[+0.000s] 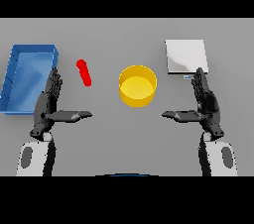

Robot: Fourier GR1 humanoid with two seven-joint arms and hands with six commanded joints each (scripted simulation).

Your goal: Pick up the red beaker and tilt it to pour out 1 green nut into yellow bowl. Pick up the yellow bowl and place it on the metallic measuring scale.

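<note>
Both hands hover over the grey counter [124,134] with nothing held: left hand [49,104] at the near left, right hand [206,104] at the near right, each with fingers straight and held together, thumb stuck out toward the middle. The red beaker [84,72] shows as a thin tilted red shape, just right of and slightly beyond the left hand, apart from it; whether it stands or lies over I cannot tell, and no green nut is visible. The yellow bowl [137,86] sits centre, between the hands, looking empty. The metallic measuring scale [186,56] is far right, just beyond the right hand. A blue tray [15,77] sits far left, beside the left hand. Risks, as I judge them: the beaker is slim, so a grasp that closes off-centre may knock it away or roll it toward the tray; too much tilt could spill more than one nut or miss the bowl. The bowl is wide, so a one-handed rim grip may slip during transfer.
</note>
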